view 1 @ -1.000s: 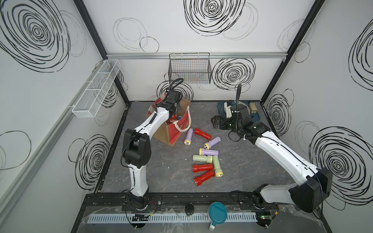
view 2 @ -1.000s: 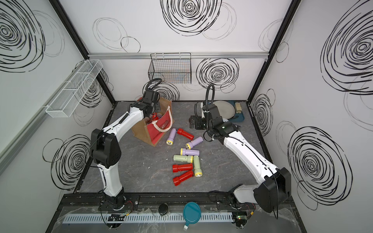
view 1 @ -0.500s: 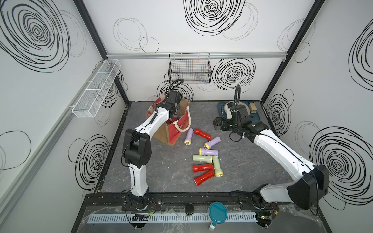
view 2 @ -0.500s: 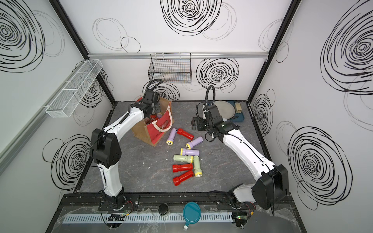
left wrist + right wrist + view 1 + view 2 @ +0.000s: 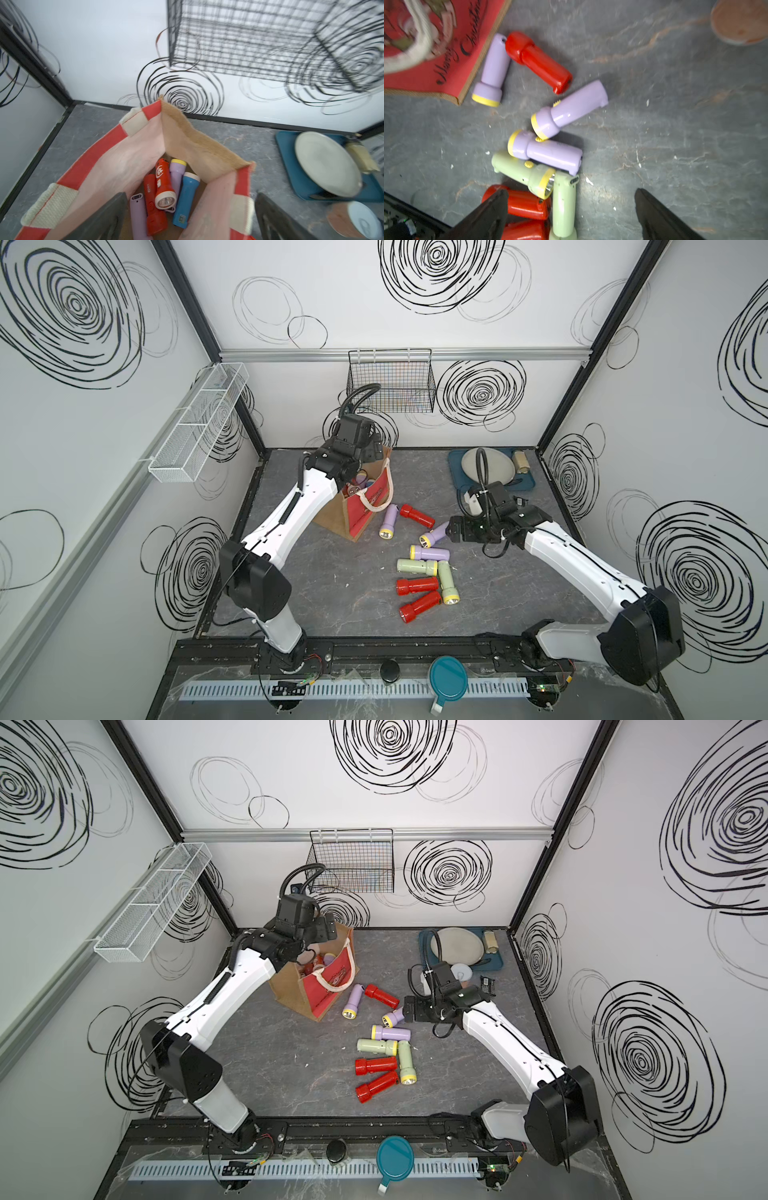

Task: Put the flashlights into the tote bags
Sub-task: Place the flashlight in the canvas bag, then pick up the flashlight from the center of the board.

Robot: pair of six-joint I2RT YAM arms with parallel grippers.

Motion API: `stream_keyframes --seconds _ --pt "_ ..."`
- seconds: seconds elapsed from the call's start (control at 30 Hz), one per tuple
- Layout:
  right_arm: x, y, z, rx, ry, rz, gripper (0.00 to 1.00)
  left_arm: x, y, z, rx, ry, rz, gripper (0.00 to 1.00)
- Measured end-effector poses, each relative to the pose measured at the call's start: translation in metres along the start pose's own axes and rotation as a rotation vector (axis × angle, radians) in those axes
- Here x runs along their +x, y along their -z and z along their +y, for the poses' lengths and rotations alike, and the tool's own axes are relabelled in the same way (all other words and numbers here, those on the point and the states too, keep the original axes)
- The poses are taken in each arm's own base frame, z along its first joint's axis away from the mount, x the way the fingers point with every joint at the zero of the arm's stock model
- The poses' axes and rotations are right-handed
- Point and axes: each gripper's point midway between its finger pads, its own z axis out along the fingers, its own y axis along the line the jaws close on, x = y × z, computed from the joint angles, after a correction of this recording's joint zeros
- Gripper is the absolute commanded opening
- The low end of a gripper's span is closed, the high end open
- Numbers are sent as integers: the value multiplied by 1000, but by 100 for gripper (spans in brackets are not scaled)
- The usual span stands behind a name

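Note:
The brown jute tote bag with red panels stands open at the back left. My left gripper hangs open just above its mouth, holding nothing. Inside the tote bag lie red, blue and lilac flashlights. Several more lie loose on the floor: lilac, red, pale green, red. My right gripper is open, low over the pile, by the tail of a lilac one.
A blue tray with a grey plate and a tan can sits at the back right. A white-lidded can lies behind my right arm. A black wire basket hangs on the back wall.
My left gripper has gone from shut to open over the tote bag. My right arm has swung forward from beside the tray to the loose flashlights.

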Motion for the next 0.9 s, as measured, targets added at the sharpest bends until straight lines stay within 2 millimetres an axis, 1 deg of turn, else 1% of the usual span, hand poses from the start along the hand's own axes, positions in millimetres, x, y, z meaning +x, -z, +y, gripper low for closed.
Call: stream_keyframes --seconds 0.07,0.17,0.23,0.3,0.4,0.5,0.6,0.73,0.9 --pt "18 -10 -2 -7 4 73 95 3 23 -19 66 -14 -12 99" --pt "42 -26 -4 -6 13 175 93 19 53 -46 164 -51 -6 99" --pt "60 -36 -3 -12 25 238 91 36 69 -63 229 -78 6 99" --pt "73 -43 -2 -17 30 281 89 56 81 -76 281 -103 29 99" --pt "85 -49 1 -28 40 328 82 88 96 -90 346 -135 68 99" --pt "88 -55 4 -40 48 344 81 112 107 -97 393 -149 99 99" --pt "94 -60 4 -47 55 360 79 124 111 -99 420 -118 111 99" --pt "104 -69 4 -48 68 387 76 129 112 -97 432 -68 110 99" --pt "118 -78 5 -49 91 426 70 127 113 -97 445 -32 101 99"
